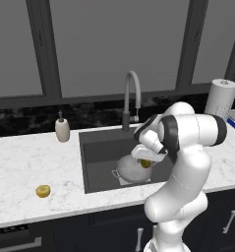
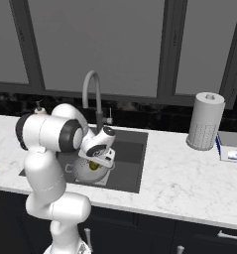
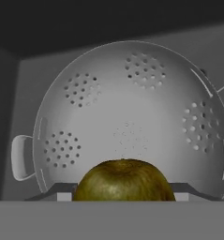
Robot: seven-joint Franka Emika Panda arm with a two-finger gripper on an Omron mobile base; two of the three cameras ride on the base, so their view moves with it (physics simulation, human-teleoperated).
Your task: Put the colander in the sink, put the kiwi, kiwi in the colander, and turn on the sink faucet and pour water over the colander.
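The silver colander [image 1: 131, 172] [image 2: 84, 172] [image 3: 127, 117] sits in the dark sink [image 1: 102, 147] [image 2: 132, 156]. Just above its bowl hangs my gripper [image 1: 145, 160] [image 2: 94, 163] [image 3: 123, 191], shut on the olive-brown kiwi [image 1: 145, 164] [image 2: 93, 166] [image 3: 123, 180]. The inside of the colander is bare under the fruit. A yellow kiwi [image 1: 43, 191] lies on the counter left of the sink, near the front edge. The grey gooseneck faucet [image 1: 131, 93] [image 2: 92, 94] stands behind the sink, and no water runs from it.
A cream soap bottle [image 1: 62, 130] stands at the sink's back left corner. A paper towel roll [image 1: 220, 98] [image 2: 205, 121] and a small box [image 2: 231, 146] stand on the counter to the right. The white marble counter [image 1: 20, 162] [image 2: 179, 178] stretches both sides.
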